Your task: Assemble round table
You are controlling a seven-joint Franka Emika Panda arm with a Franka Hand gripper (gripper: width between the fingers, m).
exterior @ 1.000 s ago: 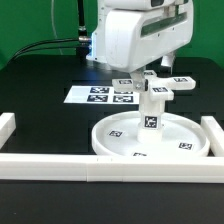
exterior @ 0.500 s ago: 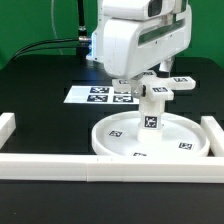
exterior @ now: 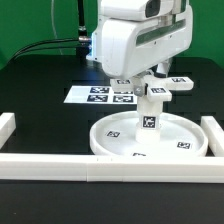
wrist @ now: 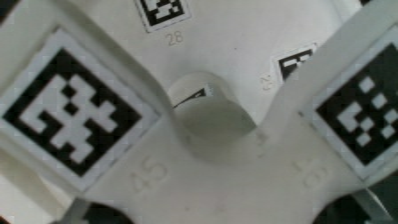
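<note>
The large white rimmed disc [exterior: 108,150] lies on the black table. The short cylinder leg [exterior: 150,118] stands upright in its central hub. The cross-shaped foot [exterior: 178,84] sits level on top of the leg. My gripper [exterior: 146,80] hangs straight over the foot, and a finger shows between the foot's arms. In the wrist view the foot [wrist: 214,130] fills the picture with its tags. Only the dark fingertips show at either side of it, so my gripper [wrist: 222,216] appears shut on the foot.
The marker board [exterior: 92,96] lies flat behind the disc. Long white border rails run along the front [exterior: 60,168], the exterior view's right [exterior: 212,135] and the exterior view's left [exterior: 7,128]. Black cables trail at the back left.
The hand has come down a little over the foot, and the gripper has closed on it. The disc and leg have shifted slightly left.
</note>
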